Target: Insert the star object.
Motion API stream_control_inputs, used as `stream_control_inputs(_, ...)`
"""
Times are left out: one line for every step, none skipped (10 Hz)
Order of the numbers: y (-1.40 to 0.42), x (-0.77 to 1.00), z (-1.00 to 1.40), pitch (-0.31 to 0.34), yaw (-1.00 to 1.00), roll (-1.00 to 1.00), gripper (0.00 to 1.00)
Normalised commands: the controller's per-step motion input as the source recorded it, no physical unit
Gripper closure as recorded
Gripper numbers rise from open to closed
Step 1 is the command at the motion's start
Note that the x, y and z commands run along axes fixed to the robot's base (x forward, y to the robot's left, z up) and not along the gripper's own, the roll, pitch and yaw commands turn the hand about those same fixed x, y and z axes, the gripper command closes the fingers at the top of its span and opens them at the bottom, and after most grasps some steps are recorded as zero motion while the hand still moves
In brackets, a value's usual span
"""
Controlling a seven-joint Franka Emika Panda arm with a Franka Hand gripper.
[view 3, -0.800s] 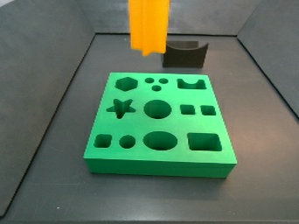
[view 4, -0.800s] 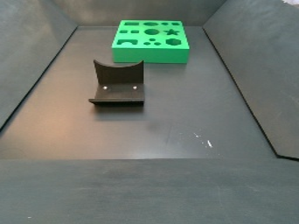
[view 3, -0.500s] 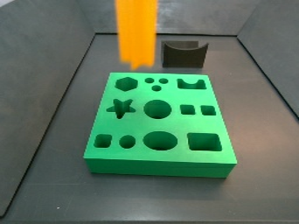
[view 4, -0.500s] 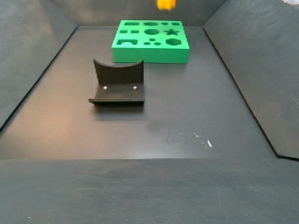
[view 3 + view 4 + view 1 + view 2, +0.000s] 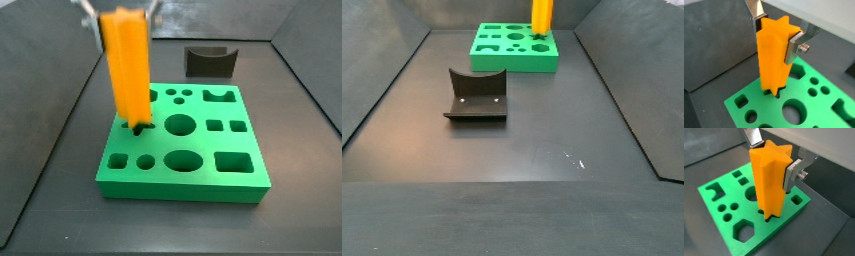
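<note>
The gripper (image 5: pixel 779 31) has its two silver fingers closed on the upper end of the one star object (image 5: pixel 776 55), a tall orange ridged peg held upright; both wrist views show this grip plainly, while in a side view (image 5: pixel 118 12) only the finger tips show at the frame's top edge, and in a side view (image 5: pixel 541 14) the peg shows but the gripper is cut off. The peg's lower end stands at the star-shaped hole of the green block (image 5: pixel 201 170); the wrist view (image 5: pixel 769 183) shows its tip right at the opening, though how deep it sits cannot be told; the peg hides only part of that hole in a side view (image 5: pixel 128 68). The single block has ten or so other cutouts, round, square and hexagonal (image 5: pixel 743 231); a side view shows it at the far end of the floor (image 5: pixel 492 45). One dark fixture (image 5: pixel 476 95) stands well apart from the block on the dark floor (image 5: pixel 543 140); it sits behind the block in a side view (image 5: pixel 211 61).
</note>
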Motion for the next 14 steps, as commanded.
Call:
stream_control_inputs(-0.09,0.01,-0.31,0.023,-0.09,0.07,1.00)
stream_control_inputs(0.00,0.00,-0.26,0.046,-0.07,0.16,1.00)
stream_control_inputs(0.00,-0.06,-0.23,0.013,0.00,0.13,1.00)
stream_control_inputs(0.00,0.00,-0.27,0.007,0.29,0.21,1.00)
stream_control_inputs(0.06,0.05,-0.28,0.004,0.51,0.25,1.00)
stream_control_inputs(0.09,0.00,-0.26,0.000,0.49,0.27,1.00)
stream_control_inputs(0.06,0.00,-0.26,0.000,0.48,0.24,1.00)
stream_control_inputs(0.07,0.00,-0.26,0.000,0.46,0.31,1.00)
stream_control_inputs(0.02,-0.04,-0.26,0.000,0.30,0.29,1.00)
stream_control_inputs(0.00,-0.02,-0.36,-0.017,0.21,0.28,1.00)
stream_control_inputs(-0.07,0.00,-0.41,-0.076,0.06,0.07,1.00)
stream_control_inputs(-0.15,0.00,-0.49,-0.097,0.00,0.00,1.00)
stream_control_inputs(-0.11,0.08,-0.55,-0.060,0.00,0.00,1.00)
stream_control_inputs(-0.07,0.00,-0.61,-0.080,-0.05,0.00,1.00)
